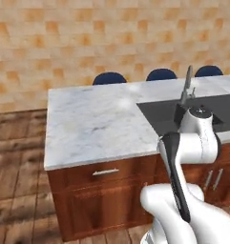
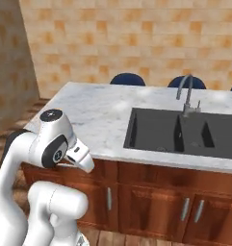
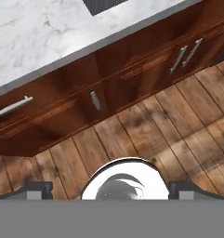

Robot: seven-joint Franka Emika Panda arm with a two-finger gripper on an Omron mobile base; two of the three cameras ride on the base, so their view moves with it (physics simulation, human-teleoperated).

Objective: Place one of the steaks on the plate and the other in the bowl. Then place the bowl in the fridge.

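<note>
My gripper [image 3: 111,190] points down at the wooden floor in front of the island's brown cabinets. Its two dark fingertips [image 3: 39,189] stand far apart at the bottom of the hand view, open, with nothing between them. My white arm [image 1: 190,143] is folded close to the base, beside the counter's front edge. The steaks, the plate, the bowl and the fridge are out of view.
A white marble island counter [image 1: 92,124] holds a dark double sink [image 2: 185,132] with a grey faucet [image 2: 186,93]. Blue stools [image 1: 109,77] stand behind it, against a tan tiled wall. Brown cabinet doors and drawers with metal handles [image 3: 95,100] face me, above a plank floor [image 3: 178,135].
</note>
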